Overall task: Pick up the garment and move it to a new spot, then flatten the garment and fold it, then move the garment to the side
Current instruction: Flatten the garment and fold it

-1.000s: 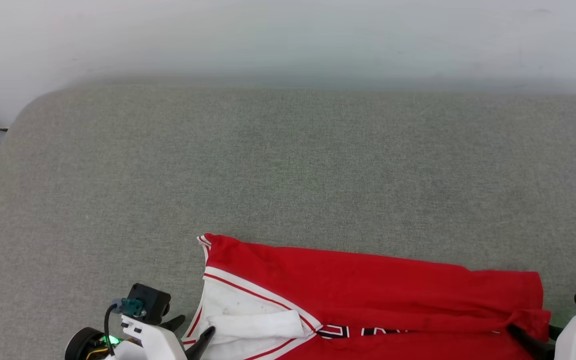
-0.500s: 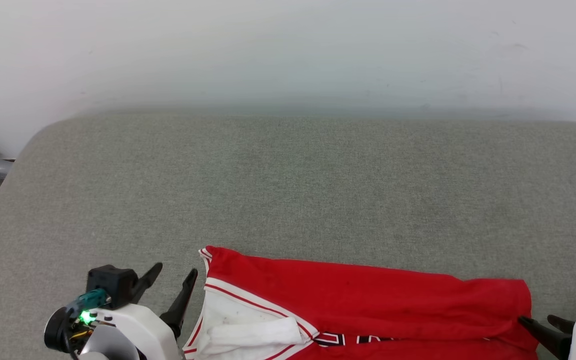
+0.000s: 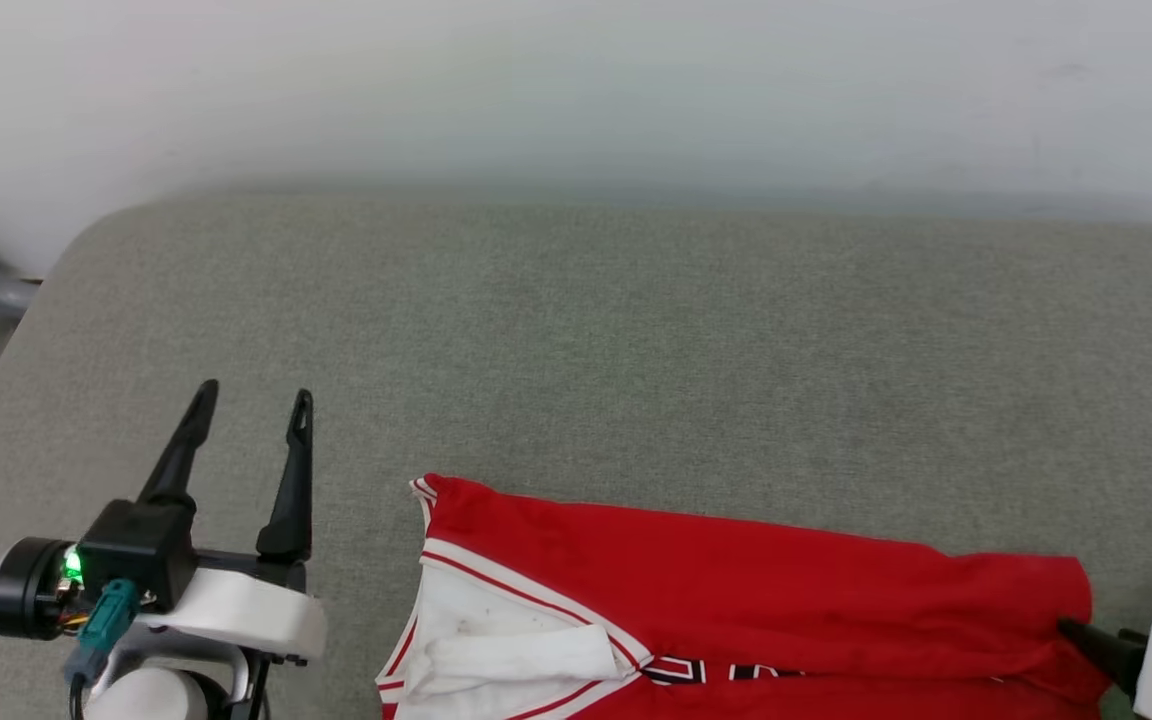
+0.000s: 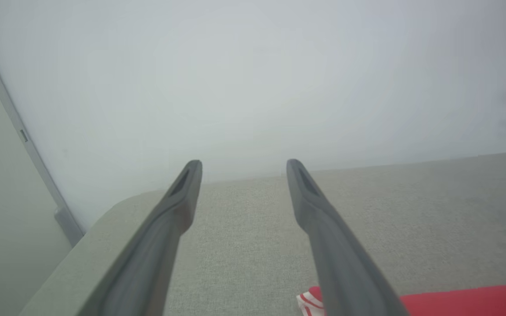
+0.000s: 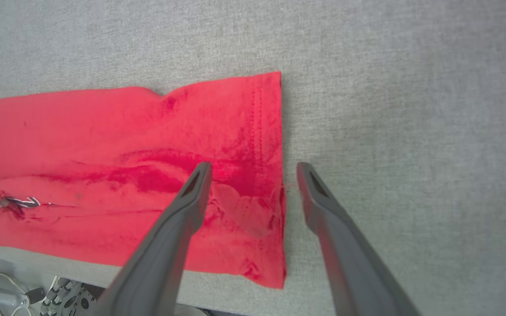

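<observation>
The garment (image 3: 736, 570) lies along the near edge of the grey counter (image 3: 636, 330), stretched sideways as a long red band. Its neck end points toward the counter's left edge and its hem toward the right edge. At the neck end a white sleeve (image 3: 526, 650) with red and white trim is folded in over the white panel. A strip of black, white-outlined lettering (image 3: 726, 668) shows at the bottom of the head view. The red cloth is mostly flat, with creases and a small bunched patch near the hem.

The left claw (image 3: 254, 395) is over the counter's left part, beside the neck end of the garment and apart from it. Its two dark fingers are spread wide with nothing between them, and they point toward the far edge. In the left wrist view this claw (image 4: 244, 163) faces the pale wall (image 4: 253, 79) behind the counter, and a corner of the garment (image 4: 455, 298) shows low on the right.

The right claw (image 5: 254, 166) is at the hem end, also spread and gripping nothing. One finger (image 5: 191, 197) is above the wrinkled red cloth and the other (image 5: 319, 197) above bare grey counter just past the hem edge. I cannot tell whether either finger touches the surface. In the head view its dark fingers (image 3: 1086, 640) show at the garment's right end, by the near right part of the counter.
</observation>
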